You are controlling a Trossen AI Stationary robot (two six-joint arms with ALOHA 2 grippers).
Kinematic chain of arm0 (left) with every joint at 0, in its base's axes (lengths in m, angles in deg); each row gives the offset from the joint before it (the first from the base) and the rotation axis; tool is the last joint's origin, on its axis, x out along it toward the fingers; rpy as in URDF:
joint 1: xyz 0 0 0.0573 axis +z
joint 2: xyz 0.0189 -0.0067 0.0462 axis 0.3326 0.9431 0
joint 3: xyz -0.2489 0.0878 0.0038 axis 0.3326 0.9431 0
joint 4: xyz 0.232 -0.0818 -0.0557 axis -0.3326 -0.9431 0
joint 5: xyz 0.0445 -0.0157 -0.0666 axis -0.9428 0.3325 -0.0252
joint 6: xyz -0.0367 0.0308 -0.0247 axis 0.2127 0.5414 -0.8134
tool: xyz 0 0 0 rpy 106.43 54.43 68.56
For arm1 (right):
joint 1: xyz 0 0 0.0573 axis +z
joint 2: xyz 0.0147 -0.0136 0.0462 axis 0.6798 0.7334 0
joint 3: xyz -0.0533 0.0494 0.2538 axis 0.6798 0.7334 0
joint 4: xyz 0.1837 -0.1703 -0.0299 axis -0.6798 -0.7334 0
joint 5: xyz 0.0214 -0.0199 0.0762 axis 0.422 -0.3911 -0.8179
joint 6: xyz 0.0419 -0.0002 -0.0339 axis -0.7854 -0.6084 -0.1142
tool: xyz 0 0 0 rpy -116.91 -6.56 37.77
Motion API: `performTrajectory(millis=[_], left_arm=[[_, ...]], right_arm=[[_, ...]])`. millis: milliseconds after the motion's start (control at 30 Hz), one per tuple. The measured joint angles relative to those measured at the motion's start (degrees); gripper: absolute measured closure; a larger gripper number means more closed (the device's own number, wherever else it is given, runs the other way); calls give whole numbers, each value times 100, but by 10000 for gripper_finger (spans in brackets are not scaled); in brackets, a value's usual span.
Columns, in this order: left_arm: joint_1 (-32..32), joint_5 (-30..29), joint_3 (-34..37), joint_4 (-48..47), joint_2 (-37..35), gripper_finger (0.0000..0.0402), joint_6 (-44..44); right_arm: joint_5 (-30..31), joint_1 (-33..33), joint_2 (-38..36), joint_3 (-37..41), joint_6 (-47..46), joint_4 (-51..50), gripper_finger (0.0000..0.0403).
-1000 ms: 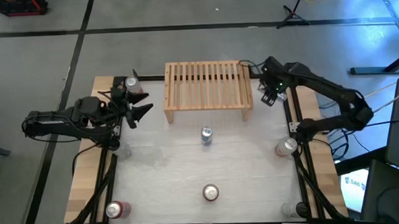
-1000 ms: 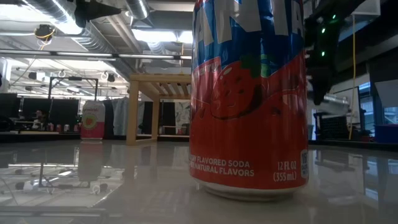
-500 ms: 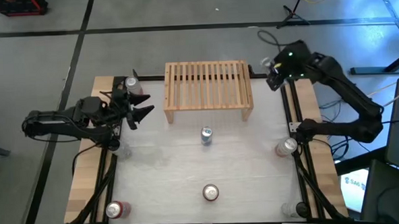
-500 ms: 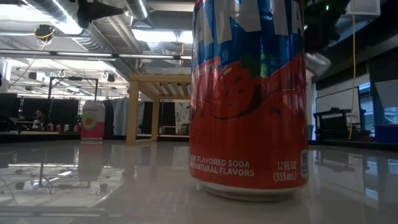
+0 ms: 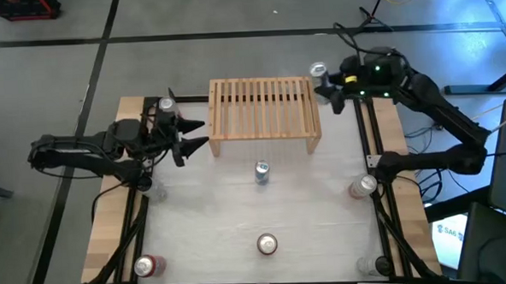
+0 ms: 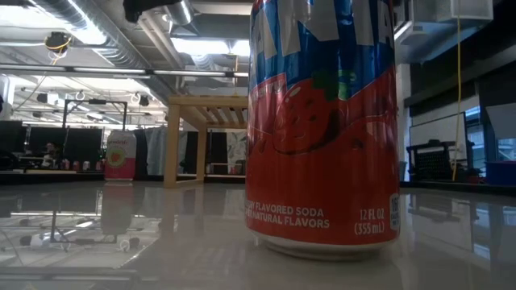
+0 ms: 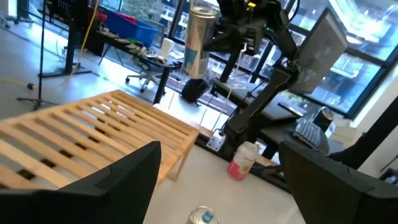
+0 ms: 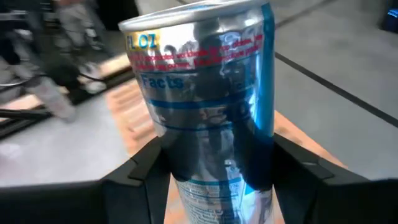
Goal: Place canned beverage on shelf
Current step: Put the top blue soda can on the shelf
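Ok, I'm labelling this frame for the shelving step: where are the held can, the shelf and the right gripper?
can (image 8: 205,118): right wrist view, on its silver side wall.
shelf (image 5: 263,106): high view, on its slatted top.
right gripper (image 5: 329,89): high view, between its fingertips, by the shelf's right end.

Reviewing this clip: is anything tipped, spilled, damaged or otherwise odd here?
Nothing stands out. The right gripper holds a slim silver-and-blue can upright in the air by the light-wood slatted shelf, whose top is bare. Other cans stand upright on the white table, no spills.
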State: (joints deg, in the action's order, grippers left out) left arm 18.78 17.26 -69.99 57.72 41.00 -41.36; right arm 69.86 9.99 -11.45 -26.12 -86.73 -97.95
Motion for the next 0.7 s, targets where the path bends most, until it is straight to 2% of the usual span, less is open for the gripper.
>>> performTrajectory(millis=[167,333,467,567,700], left_arm=[[0,42,-277,-17,307,79,155],[0,406,-285,281,632,79,159],[13,993,-285,893,1070,79,162],[204,1647,-285,1432,1412,79,16],[576,2366,-378,1585,1702,79,-292]], right_arm=[[-164,684,263,4,-259,800,198],[-291,1251,600,4,-570,1411,198],[-412,1690,892,4,-734,1967,198],[-532,1994,1142,6,-856,2392,198],[-687,2268,1402,7,-1033,3074,198]])
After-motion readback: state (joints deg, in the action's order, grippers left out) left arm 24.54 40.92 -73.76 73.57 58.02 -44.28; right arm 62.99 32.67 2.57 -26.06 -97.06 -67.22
